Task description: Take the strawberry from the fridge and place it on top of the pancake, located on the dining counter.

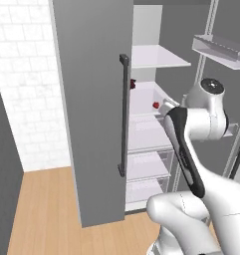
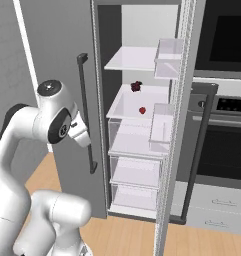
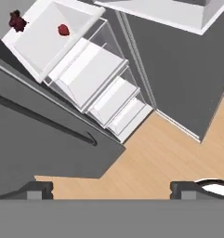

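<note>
The fridge (image 1: 91,99) stands with its right door swung open, showing white shelves and clear drawers. The strawberry (image 1: 156,104) (image 2: 142,110) (image 3: 63,30) is a tiny bright red fruit lying on the middle white shelf (image 2: 124,105). My gripper (image 3: 111,188) is open with nothing between its fingertips (image 3: 39,188). It hangs in front of the fridge, well short of the shelf, pointing down at the drawers and floor. The pancake and the dining counter are out of view.
A dark red fruit (image 2: 136,86) (image 3: 16,21) lies further back on the strawberry's shelf. The open door (image 2: 167,125) with its bins stands to the right, with a black oven (image 2: 227,45) beyond it. The shut left door's bar handle (image 1: 123,114) is close to my arm.
</note>
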You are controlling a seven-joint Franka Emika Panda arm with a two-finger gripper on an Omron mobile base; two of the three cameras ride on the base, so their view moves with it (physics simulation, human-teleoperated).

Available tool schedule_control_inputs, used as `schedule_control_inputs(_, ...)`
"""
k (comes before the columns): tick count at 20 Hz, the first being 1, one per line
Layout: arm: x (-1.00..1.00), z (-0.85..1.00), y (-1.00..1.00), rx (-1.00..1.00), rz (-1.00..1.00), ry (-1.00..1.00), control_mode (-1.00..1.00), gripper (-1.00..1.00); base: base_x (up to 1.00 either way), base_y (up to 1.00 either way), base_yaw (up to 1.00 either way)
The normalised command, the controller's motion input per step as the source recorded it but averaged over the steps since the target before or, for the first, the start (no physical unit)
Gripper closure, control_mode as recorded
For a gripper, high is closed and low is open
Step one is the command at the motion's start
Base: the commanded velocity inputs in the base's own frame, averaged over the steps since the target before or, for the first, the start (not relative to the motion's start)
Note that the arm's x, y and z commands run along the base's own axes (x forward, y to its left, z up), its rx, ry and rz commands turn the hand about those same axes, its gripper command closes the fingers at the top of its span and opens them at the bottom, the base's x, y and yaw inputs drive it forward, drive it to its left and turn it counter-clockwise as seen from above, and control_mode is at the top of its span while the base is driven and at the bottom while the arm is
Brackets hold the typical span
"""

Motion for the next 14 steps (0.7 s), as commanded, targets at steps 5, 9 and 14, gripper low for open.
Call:
schedule_control_inputs(5, -0.01, -0.03, 0.0, -0.3, 0.31, 0.25, -1.0, -1.0, 0.0, 0.0, 0.0)
schedule_control_inputs(9, -0.23, -0.2, -0.01, -0.23, 0.44, 0.05, -1.0, -1.0, 0.0, 0.0, 0.0)
schedule_control_inputs(14, -0.23, -0.58, 0.0, -0.09, 0.48, -0.04, -1.0, -1.0, 0.0, 0.0, 0.0)
